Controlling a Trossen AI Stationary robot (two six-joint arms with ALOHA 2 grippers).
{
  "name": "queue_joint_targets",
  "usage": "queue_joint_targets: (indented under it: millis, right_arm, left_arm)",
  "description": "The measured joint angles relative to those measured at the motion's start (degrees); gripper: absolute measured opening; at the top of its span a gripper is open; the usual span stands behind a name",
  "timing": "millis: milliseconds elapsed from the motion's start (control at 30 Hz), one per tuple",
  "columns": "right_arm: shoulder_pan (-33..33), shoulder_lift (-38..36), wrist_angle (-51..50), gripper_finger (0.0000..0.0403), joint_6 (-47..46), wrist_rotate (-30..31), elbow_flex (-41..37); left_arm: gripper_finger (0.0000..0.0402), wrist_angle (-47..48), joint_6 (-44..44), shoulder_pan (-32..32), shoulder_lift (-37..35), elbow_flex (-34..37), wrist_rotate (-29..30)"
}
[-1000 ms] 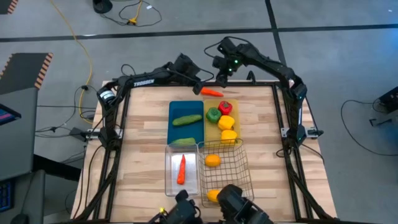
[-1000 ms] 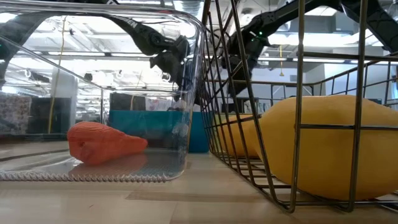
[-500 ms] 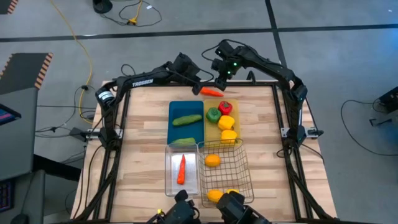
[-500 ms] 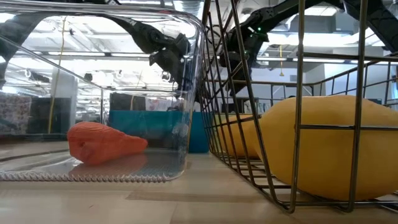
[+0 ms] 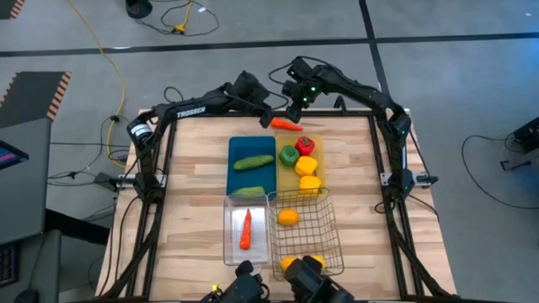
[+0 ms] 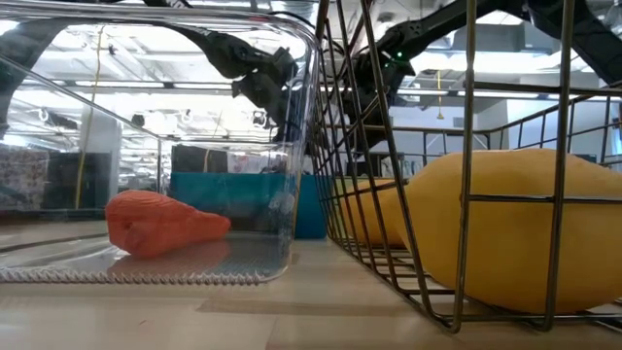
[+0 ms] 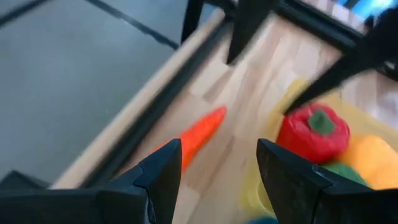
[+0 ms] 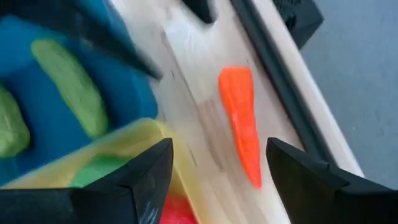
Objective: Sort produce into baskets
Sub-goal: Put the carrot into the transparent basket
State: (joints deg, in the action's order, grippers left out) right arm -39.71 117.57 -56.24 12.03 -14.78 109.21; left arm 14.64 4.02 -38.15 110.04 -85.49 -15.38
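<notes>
An orange carrot [image 5: 286, 124] lies on the bare wood at the table's far edge, touched by no gripper. My left gripper [image 5: 266, 115] hovers just left of it, open and empty; in the left wrist view [image 7: 217, 152] the carrot [image 7: 200, 132] lies ahead between the fingers. My right gripper [image 5: 296, 108] hovers just above and behind the carrot, open and empty; the right wrist view [image 8: 217, 152] shows the carrot [image 8: 242, 137] below it.
The blue tray [image 5: 237, 150] holds two green cucumbers. The yellow tray [image 5: 321, 160] holds red, green and yellow peppers. The clear bin [image 5: 229, 231] holds a carrot [image 5: 245, 229]. The wire basket [image 5: 324, 227] holds peppers. Bare wood lies left and right of the trays.
My right gripper has drifted a little toward the table's left, staying above the far edge near the carrot. The carrot has stayed where it was.
</notes>
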Motion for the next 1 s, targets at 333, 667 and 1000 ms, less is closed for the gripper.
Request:
queue_joint_targets:
  millis: [333, 667, 1000]
  right_arm:
    - [-0.09, 2.81, 8.27, 0.0285, -6.43, 2.73, 0.00]
    - [0.86, 2.74, 8.30, 0.0285, -10.97, 4.41, -0.04]
    - [3.04, 2.74, 8.29, 0.0285, -15.49, 4.34, -0.04]
  left_arm:
    - [0.0194, 21.16, -9.19, 0.02, -4.17, 0.00, -0.24]
    - [0.0194, 27.13, -13.92, -0.73, -10.21, 0.00, 5.91]
    - [0.0194, 24.58, -14.87, -2.79, -12.26, 0.00, 7.08]
